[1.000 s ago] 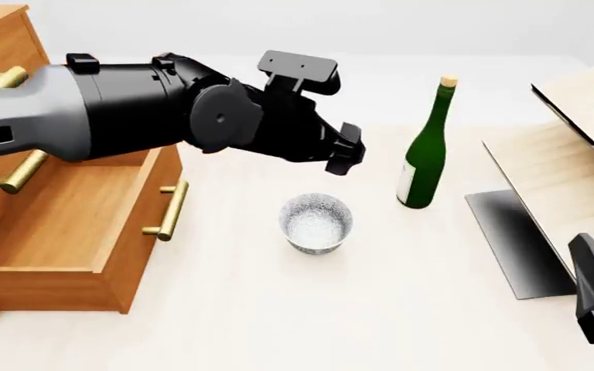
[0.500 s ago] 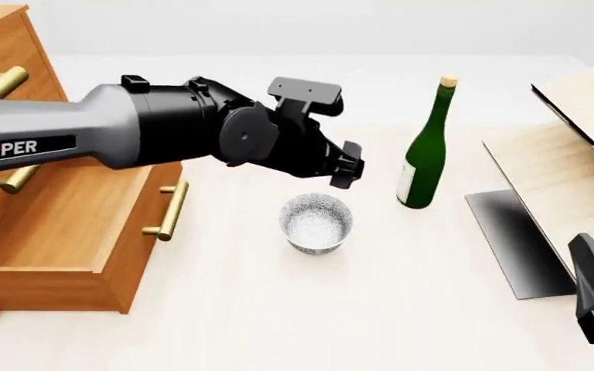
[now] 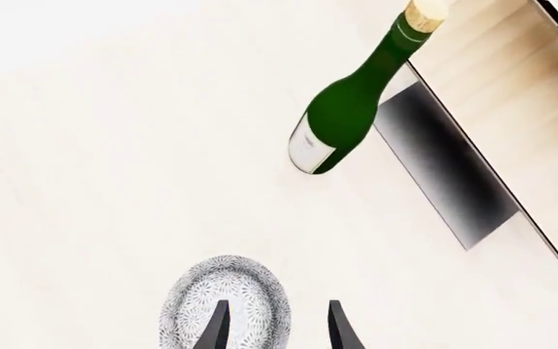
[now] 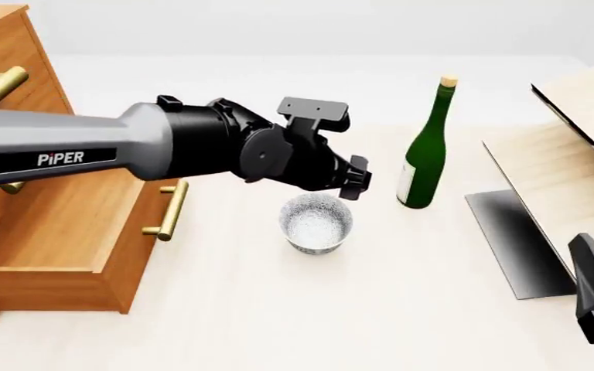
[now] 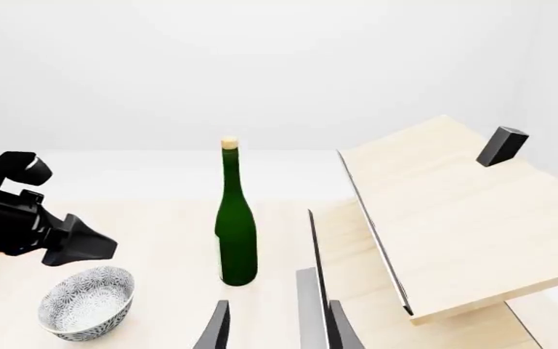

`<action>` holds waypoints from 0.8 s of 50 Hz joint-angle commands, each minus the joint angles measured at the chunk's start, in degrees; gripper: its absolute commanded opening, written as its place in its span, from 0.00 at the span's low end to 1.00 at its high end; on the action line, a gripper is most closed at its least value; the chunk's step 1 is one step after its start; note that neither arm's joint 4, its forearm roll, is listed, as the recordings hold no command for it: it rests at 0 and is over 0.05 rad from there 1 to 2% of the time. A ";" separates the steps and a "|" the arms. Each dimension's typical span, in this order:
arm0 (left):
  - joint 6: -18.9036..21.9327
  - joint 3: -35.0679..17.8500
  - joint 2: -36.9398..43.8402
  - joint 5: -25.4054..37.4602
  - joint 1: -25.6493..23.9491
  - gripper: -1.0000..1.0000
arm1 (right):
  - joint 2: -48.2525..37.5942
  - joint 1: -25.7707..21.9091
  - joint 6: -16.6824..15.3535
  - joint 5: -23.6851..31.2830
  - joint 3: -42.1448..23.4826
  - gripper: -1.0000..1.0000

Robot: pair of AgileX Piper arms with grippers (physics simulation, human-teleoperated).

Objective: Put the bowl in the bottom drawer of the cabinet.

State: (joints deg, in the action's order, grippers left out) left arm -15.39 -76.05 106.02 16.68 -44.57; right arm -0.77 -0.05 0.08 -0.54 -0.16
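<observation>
With the bottom drawer (image 4: 65, 232) already pulled out of the cabinet (image 4: 8, 54) and its box lying bare, set up as a free drop spot — only the pick remains. Bowl (image 4: 317, 222) standing upright on the table (image 4: 276, 325), just right of the drawer front and its brass handle (image 4: 169, 210), left of the green bottle (image 4: 424, 151) and apart from it. Left gripper (image 4: 353, 179) hovering over the bowl's far rim, tilted down and forward; not touching, judging by the gap seen from the right wrist. Left wrist view: fingers (image 3: 214, 331) parted to a moderate gap, nothing between them, one fingertip over the bowl's inside and the other outside the rim — placed, presumably, to straddle the wall for a rim pinch, since the bowl looks too broad to span whole. Right gripper (image 5: 274, 327) parked low at the near right beside the slanted pale board (image 5: 434, 218), fingers apart, carrying nothing — kept out of the left arm's path. Likely next: descend, close on rim, lift clear of the drawer front.
</observation>
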 commanded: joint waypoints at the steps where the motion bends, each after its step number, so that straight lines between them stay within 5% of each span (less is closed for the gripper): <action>1: -1.39 -0.57 1.88 -0.54 -0.20 1.00 | 0.00 0.00 0.00 0.00 0.00 1.00; 40: -6.28 1.19 6.15 -4.58 -1.47 1.00 | -0.01 -0.01 -0.01 0.00 0.00 1.00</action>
State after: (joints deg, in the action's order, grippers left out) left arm -20.69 -75.28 111.30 13.00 -45.58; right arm -0.78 -0.05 0.08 -0.54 -0.16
